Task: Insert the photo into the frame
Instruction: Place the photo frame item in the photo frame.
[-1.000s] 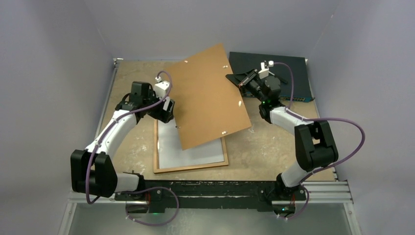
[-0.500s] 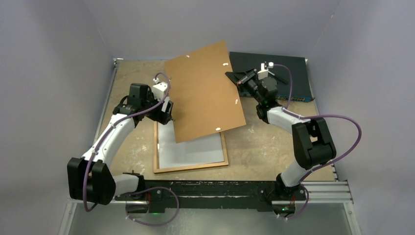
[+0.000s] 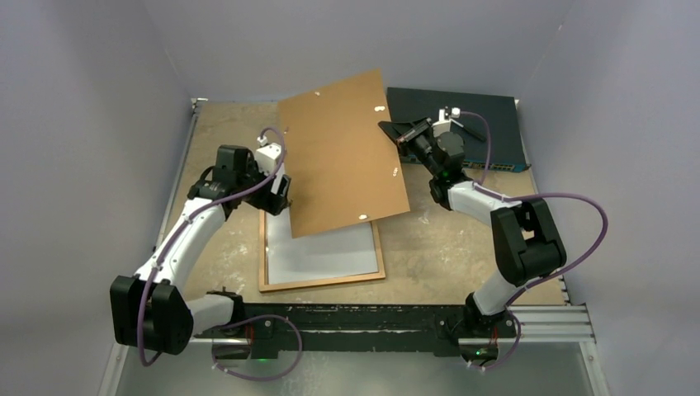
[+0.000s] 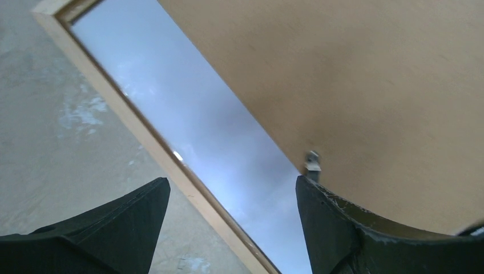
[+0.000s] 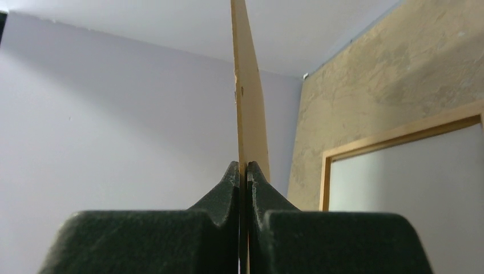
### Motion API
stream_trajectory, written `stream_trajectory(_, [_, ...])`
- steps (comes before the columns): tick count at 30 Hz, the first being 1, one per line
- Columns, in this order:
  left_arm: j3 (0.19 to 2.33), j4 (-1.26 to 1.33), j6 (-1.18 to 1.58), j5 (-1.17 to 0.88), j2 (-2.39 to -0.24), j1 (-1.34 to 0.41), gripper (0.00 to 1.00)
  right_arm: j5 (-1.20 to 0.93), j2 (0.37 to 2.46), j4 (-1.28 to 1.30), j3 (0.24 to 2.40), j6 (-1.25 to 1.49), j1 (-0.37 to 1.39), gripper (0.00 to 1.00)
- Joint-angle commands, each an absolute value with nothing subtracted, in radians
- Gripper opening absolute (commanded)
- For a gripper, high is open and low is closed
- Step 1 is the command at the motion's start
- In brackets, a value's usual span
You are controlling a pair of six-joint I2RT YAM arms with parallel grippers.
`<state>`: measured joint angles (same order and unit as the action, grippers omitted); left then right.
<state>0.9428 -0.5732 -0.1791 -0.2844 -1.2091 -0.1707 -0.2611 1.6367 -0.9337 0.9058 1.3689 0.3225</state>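
Observation:
The orange-brown wooden frame [image 3: 322,282] lies flat on the table near the middle. A pale white sheet [image 3: 322,252] fills it, which looks like the photo lying with its plain back up. Above it, a brown backing board [image 3: 342,153] is held tilted over the frame's far half. My right gripper [image 3: 402,136] is shut on the board's right edge, which shows edge-on between the jaws in the right wrist view [image 5: 246,165]. My left gripper [image 3: 281,196] stands open at the board's lower left edge. In the left wrist view [image 4: 231,182] it straddles the frame's left rail [image 4: 142,128] and holds nothing.
A dark flat electronics box [image 3: 487,115] sits at the back right, just behind my right gripper. Grey walls close in the table on three sides. A metal rail runs along the near edge by the arm bases.
The backing board has swung left and lifted, uncovering more of the white sheet. My right gripper moved slightly left with it. My left gripper drew back a little to the left.

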Motion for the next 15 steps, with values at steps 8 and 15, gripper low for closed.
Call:
stream_trajectory(8, [0.923, -0.630, -0.169, -0.410, -1.141, -0.195, 0.79, -0.057, 1.580, -1.135, 0.901, 1.465, 0.334, 0.00])
stream_trajectory(15, [0.987, -0.676, -0.208, -0.329, -1.116, -0.193, 0.80, -0.122, 1.570, -1.115, 0.862, 1.453, 0.332, 0.00])
